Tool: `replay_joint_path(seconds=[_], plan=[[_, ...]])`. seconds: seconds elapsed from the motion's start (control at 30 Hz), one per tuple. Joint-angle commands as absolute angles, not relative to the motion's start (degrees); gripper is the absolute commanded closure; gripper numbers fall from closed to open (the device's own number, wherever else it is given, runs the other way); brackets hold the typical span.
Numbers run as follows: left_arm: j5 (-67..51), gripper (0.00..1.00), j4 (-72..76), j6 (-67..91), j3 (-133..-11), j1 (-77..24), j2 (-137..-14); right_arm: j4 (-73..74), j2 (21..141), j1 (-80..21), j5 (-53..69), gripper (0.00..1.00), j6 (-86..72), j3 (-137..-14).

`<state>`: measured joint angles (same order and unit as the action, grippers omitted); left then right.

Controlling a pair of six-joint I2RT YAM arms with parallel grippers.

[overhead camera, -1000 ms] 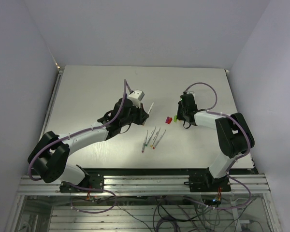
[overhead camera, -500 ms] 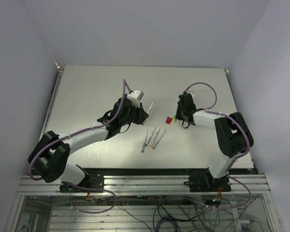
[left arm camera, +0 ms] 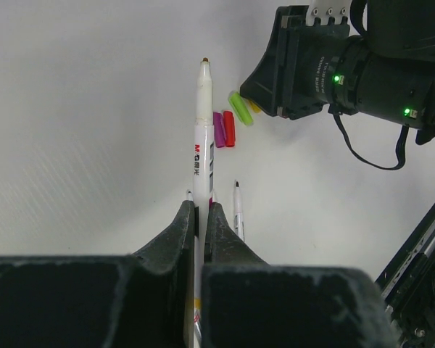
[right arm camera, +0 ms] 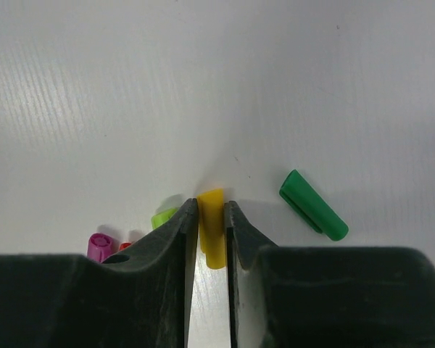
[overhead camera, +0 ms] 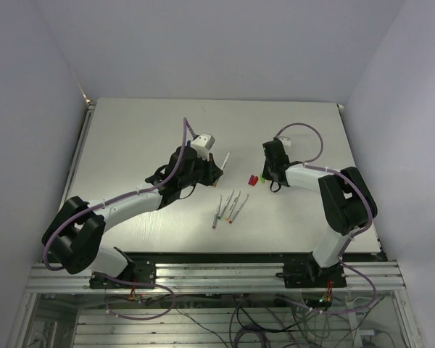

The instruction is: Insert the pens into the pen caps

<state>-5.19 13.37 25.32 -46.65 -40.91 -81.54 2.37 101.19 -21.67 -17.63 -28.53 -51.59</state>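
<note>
My left gripper (left arm camera: pixel 201 206) is shut on a white pen (left arm camera: pixel 204 138) that sticks out forward, its small dark tip pointing past the caps; in the top view the gripper (overhead camera: pixel 216 168) holds this pen (overhead camera: pixel 224 160) above the table. My right gripper (right arm camera: pixel 211 203) is down on the table, its jaws tight on both sides of a yellow cap (right arm camera: pixel 212 221). A dark green cap (right arm camera: pixel 313 205) lies to its right. A light green cap (right arm camera: pixel 163 216), a magenta cap (right arm camera: pixel 99 246) and a red cap (right arm camera: pixel 125 246) lie to its left. Several loose pens (overhead camera: pixel 228 209) lie in front of the caps.
The right arm's black wrist (left arm camera: pixel 326 61) sits close beyond the held pen's tip in the left wrist view. One loose pen (left arm camera: pixel 238 210) lies just under and right of my left fingers. The table's back edge and walls are far off.
My right arm has shifted a little to the left, but its jaws have barely moved. My left gripper with the pen has barely moved.
</note>
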Motion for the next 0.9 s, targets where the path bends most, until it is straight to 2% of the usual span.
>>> replay_joint_path(seconds=[0.0, 0.1, 0.2, 0.87], plan=[[-6.7, 0.93, 15.8, 25.9, -46.5, -40.4, -82.1, 19.5, 107.5, -23.8, -17.0, 0.84, -30.7, -48.6], [-7.0, 0.93, 15.8, 25.9, -46.5, -40.3, -82.3, 21.7, 108.6, -25.4, -19.1, 0.97, -32.0, -49.7], [-7.1, 0.93, 15.5, 25.7, -46.7, -40.2, -82.3, 22.3, 109.0, -26.1, -19.9, 1.00, -32.9, -50.0], [-10.0, 0.93, 18.0, 23.5, -46.3, -40.1, -82.9, 13.3, 88.8, -26.0, -30.0, 1.00, -27.5, -55.2]])
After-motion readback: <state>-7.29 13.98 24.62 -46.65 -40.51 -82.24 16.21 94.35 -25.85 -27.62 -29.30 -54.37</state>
